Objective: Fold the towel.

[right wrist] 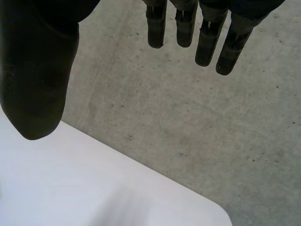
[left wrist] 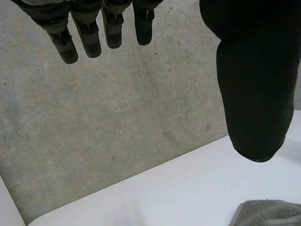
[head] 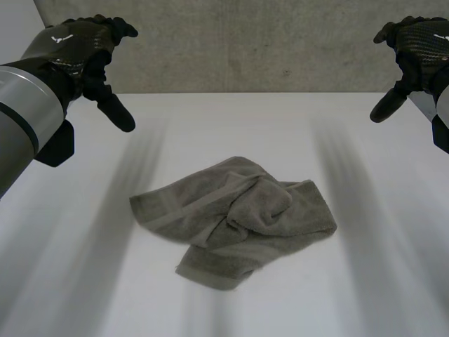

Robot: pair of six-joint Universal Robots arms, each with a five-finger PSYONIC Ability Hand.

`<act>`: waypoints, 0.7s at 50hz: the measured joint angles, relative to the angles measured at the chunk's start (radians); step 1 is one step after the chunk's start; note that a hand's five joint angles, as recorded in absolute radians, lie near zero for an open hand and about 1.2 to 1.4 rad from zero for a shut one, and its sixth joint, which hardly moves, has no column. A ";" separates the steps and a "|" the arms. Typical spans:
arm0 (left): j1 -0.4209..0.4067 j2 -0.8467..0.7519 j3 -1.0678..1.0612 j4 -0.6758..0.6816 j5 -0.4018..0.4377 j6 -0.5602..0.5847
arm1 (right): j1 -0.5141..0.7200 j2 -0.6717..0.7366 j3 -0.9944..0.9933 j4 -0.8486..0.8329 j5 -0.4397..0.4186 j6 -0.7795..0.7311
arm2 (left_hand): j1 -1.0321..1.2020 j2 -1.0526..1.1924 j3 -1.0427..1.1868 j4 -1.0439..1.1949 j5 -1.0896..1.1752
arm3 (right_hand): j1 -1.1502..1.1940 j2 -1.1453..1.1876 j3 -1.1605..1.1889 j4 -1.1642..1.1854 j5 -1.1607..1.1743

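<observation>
Grey-green terry towel (head: 235,217) sits crumpled centre of the white table (head: 379,281); black left hand (head: 74,42) and right hand (head: 421,38) hover relaxed, empty. Folding not started, I reckon: next up, finding corners.

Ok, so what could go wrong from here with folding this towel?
1. The towel lies crumpled with a twisted bunch in its middle, so a hand may pinch several layers instead of one corner.
2. The left hand and right hand are open and raised apart from it, so either could land off an edge.
3. On the smooth table the cloth might slide.
</observation>
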 measured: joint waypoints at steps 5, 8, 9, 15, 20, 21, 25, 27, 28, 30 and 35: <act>-0.025 -0.036 -0.011 0.029 0.006 -0.007 | -0.010 0.010 -0.015 0.028 -0.057 -0.046 | 0.000 0.000 0.000 0.000 0.000 | 0.000 0.000 0.000 -0.001 0.000; -0.063 -0.093 -0.011 0.068 0.008 -0.006 | -0.017 0.023 -0.018 0.062 -0.103 -0.124 | 0.000 0.000 0.000 0.000 0.000 | 0.000 0.000 0.000 0.000 0.000; -0.074 -0.110 -0.009 0.080 0.008 -0.006 | -0.018 0.027 -0.019 0.072 -0.113 -0.147 | 0.000 0.000 0.000 0.000 0.000 | 0.000 0.000 0.000 0.000 0.000; -0.170 -0.316 0.051 0.171 0.010 -0.003 | -0.023 0.062 -0.011 0.165 -0.165 -0.354 | 0.000 0.000 0.000 0.000 0.000 | 0.000 0.000 0.000 0.000 0.000; -0.225 -0.497 0.137 0.202 0.015 -0.004 | -0.025 0.094 0.001 0.196 -0.170 -0.422 | 0.000 0.000 0.002 0.002 0.000 | 0.000 0.000 0.000 0.000 0.000; -0.235 -0.535 0.156 0.203 0.018 -0.004 | -0.026 0.102 0.003 0.198 -0.170 -0.428 | 0.000 0.000 0.003 0.002 0.000 | 0.000 0.000 0.000 0.000 0.000; -0.257 -0.652 0.222 0.206 0.025 -0.001 | -0.027 0.126 0.008 0.199 -0.167 -0.432 | 0.021 0.022 0.032 0.032 0.002 | 0.000 0.000 0.000 0.000 0.000; -0.266 -0.715 0.261 0.205 0.028 0.001 | -0.027 0.143 0.010 0.198 -0.166 -0.430 | 0.091 0.088 0.098 0.099 0.053 | 0.000 0.000 0.000 0.000 0.000; -0.268 -0.731 0.272 0.205 0.028 0.002 | -0.027 0.147 0.010 0.197 -0.166 -0.430 | 0.134 0.131 0.140 0.141 0.108 | 0.000 0.000 0.000 0.000 0.000; -0.270 -0.768 0.298 0.205 0.028 0.003 | -0.027 0.160 0.011 0.196 -0.167 -0.428 | 0.265 0.261 0.271 0.271 0.234 | 0.000 0.000 0.000 0.000 0.000; -0.269 -0.827 0.350 0.203 0.026 0.004 | -0.025 0.192 0.013 0.194 -0.169 -0.426 | 0.739 0.725 0.734 0.737 0.692 | 0.000 0.000 0.000 0.000 0.000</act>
